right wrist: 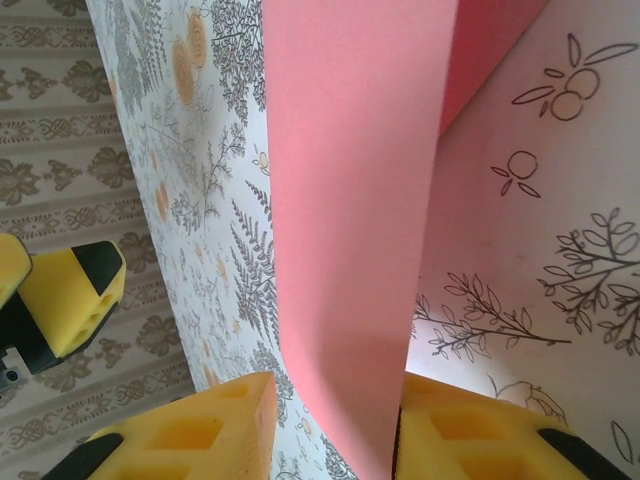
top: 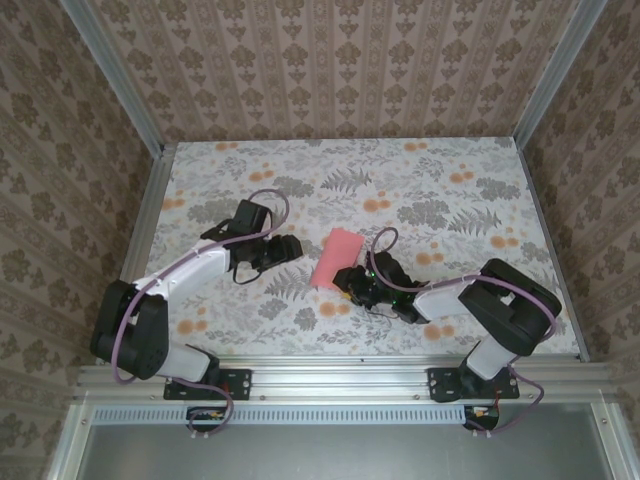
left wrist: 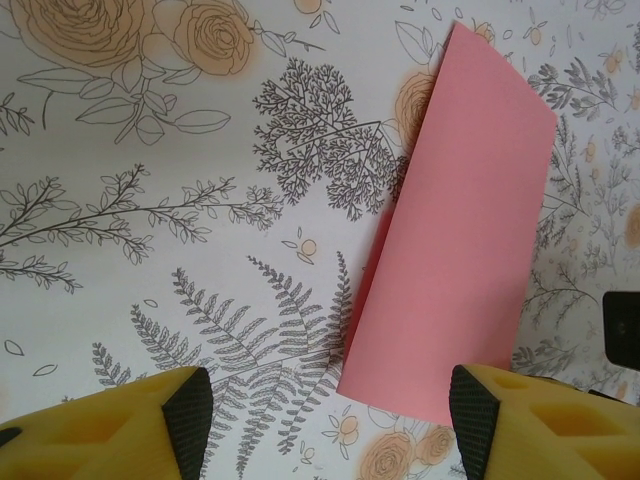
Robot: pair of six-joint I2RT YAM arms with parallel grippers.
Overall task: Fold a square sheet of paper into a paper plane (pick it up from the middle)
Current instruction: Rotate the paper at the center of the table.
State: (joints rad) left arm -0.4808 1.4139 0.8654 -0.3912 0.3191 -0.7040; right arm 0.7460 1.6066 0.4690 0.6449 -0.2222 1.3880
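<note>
Flower-printed tabletop (top: 300, 180), enclosed on three sides by patterned wallpaper (top: 340, 60). Nearest, the right gripper (top: 350, 285) points toward 10 o'clock and brackets the near end of the pink paper (top: 338, 256), a folded oblong strip lying at table centre. Its jaws are partly drawn in. One pad (right wrist: 470, 430) lies against a raised flap, while a sliver of tabletop shows between the sheet and the other pad (right wrist: 200, 430), so a firm grip cannot be confirmed. Farther back, at 9 o'clock of the paper, the left gripper (top: 292, 246) has its fingers (left wrist: 150, 420) spread wide, holding nothing.
</note>
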